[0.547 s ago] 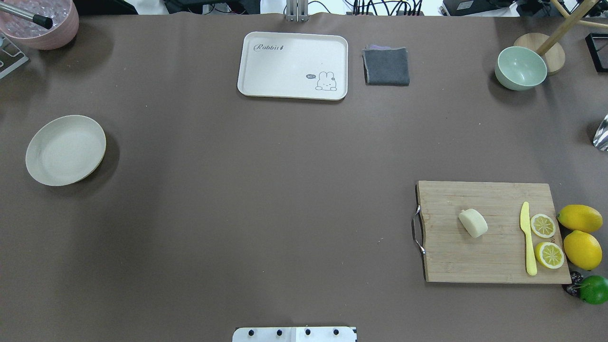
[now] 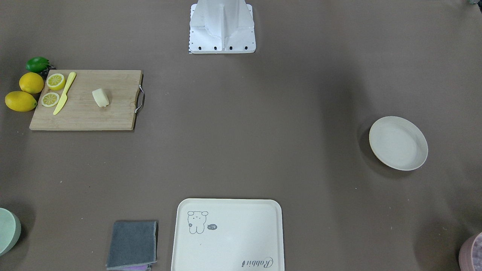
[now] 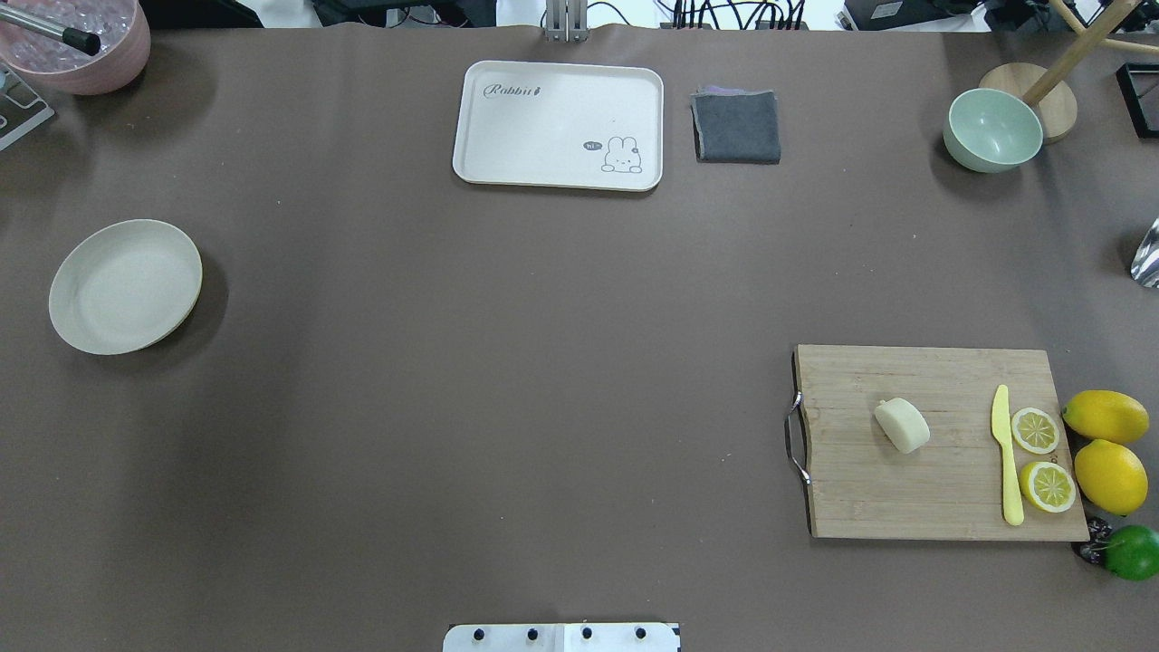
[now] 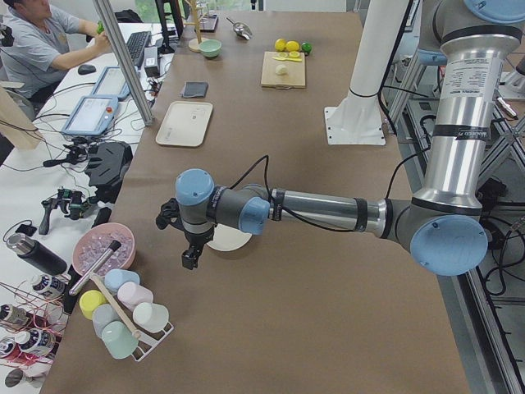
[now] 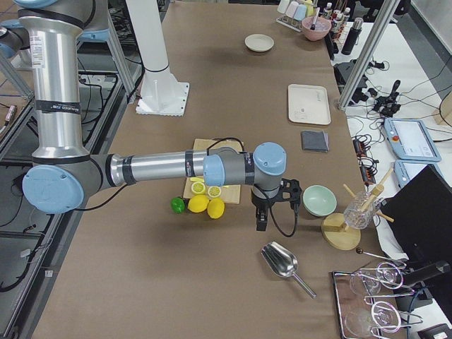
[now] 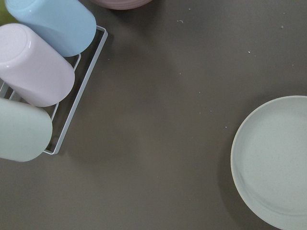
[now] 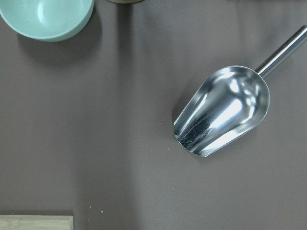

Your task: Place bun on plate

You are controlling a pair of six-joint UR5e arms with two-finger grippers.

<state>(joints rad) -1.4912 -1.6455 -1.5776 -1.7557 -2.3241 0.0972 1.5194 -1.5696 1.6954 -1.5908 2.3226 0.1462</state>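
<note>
Bun, small, smooth, pale cream [image 3: 902,426], lies free on the wooden cutting board [image 3: 869,489]. Left gripper [image 4: 189,256], just beside the round off-white plate [image 3: 125,286], and right gripper [image 5: 260,222]: their fingers are spread fully open. The rectangular cream tray [image 3: 543,136] reads "Rabbit".

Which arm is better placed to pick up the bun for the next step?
The right arm. The bun lies on the cutting board on the robot's right side, and the right gripper hangs just past that board's end. The left gripper hangs at the opposite end of the table, beside the plate.
</note>
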